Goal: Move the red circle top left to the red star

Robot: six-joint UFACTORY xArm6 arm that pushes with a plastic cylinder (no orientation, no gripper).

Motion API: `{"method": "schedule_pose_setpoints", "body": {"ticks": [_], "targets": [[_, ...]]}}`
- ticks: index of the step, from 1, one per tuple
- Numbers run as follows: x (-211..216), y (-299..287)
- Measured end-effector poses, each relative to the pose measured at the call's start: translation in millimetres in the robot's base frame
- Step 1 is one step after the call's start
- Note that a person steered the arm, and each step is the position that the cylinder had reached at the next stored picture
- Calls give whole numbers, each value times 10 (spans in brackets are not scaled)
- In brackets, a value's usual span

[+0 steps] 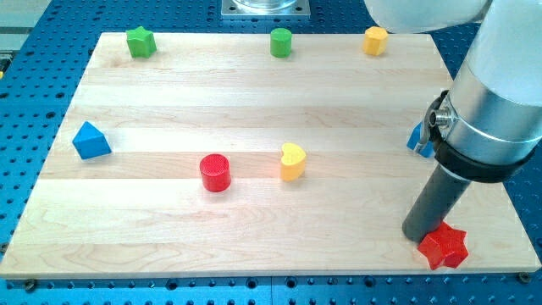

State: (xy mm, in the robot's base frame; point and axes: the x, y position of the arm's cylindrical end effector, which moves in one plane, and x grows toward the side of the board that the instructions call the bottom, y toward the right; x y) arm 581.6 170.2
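The red circle point(215, 172) stands on the wooden board left of centre in the lower half. The red star point(445, 246) lies near the board's bottom right corner. My tip point(421, 237) is at the lower end of the dark rod, touching or nearly touching the red star's upper left side. The red circle is far to the view's left of the tip, with the yellow heart between them.
A yellow heart point(292, 161) sits just right of the red circle. A blue triangle point(90, 141) is at the left edge. A green star point(141, 41), green cylinder point(281, 42) and yellow hexagon point(375, 40) line the top. A blue block point(417, 138) is partly hidden behind the arm.
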Motion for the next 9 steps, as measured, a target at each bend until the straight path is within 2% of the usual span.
{"method": "schedule_pose_setpoints", "body": {"ticks": [1, 2, 3, 4, 5, 6, 7, 9], "targets": [[-8, -935], [-210, -2263], [-688, -3472], [-1291, -3067], [-1037, -2521], [-353, -2375], [-177, -1941], [-222, -1367]]}}
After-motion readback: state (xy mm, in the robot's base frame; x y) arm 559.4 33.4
